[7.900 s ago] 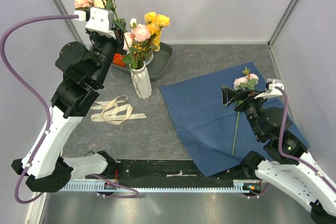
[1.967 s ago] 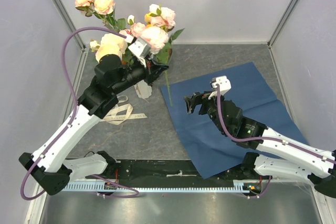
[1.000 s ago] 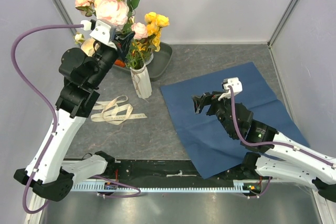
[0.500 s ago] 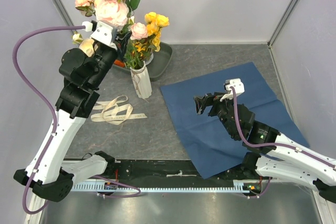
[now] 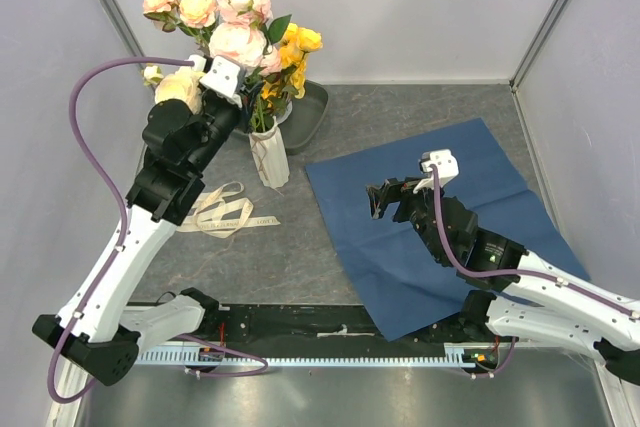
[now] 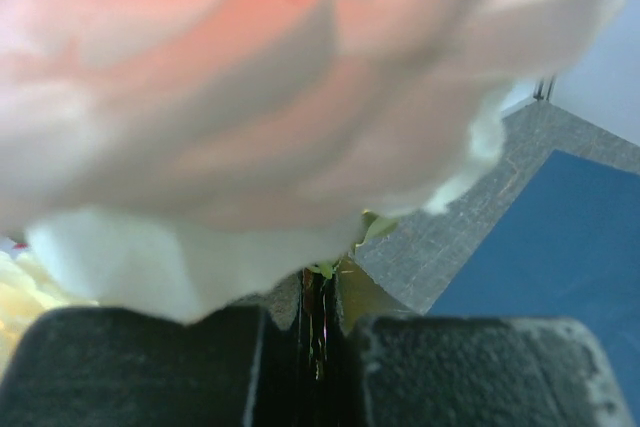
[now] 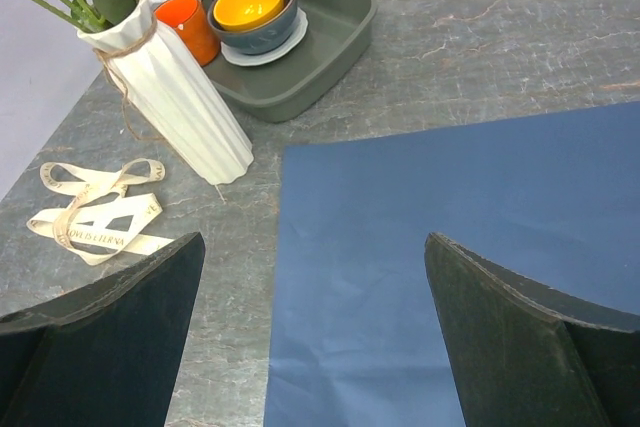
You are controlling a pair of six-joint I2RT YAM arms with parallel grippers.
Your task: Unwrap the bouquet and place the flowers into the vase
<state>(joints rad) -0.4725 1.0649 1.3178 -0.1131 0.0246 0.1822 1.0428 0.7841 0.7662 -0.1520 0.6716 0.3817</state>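
Observation:
My left gripper (image 5: 243, 97) is shut on the thin green stem (image 6: 318, 317) of pale pink flowers (image 5: 240, 42), held up just left of the yellow flowers (image 5: 296, 43) that stand in the white ribbed vase (image 5: 268, 157). In the left wrist view a big pink bloom (image 6: 250, 77) fills most of the picture, and the stem runs between the two black fingers (image 6: 140, 367). My right gripper (image 5: 385, 199) hangs wide open and empty over the left part of the flat blue paper (image 5: 450, 197). From the right wrist, the vase (image 7: 180, 107) shows upright with green stems in it.
The cream ribbon (image 5: 215, 212) lies loose on the table left of the vase. Behind the vase a dark grey tray (image 7: 320, 37) holds an orange cup (image 7: 190, 27) and a yellow bowl (image 7: 248, 2). White walls close the cell on three sides.
The left arm has swung right and down toward the vase, carrying the pink flowers with it. The right arm has moved left and a little down and stays open.

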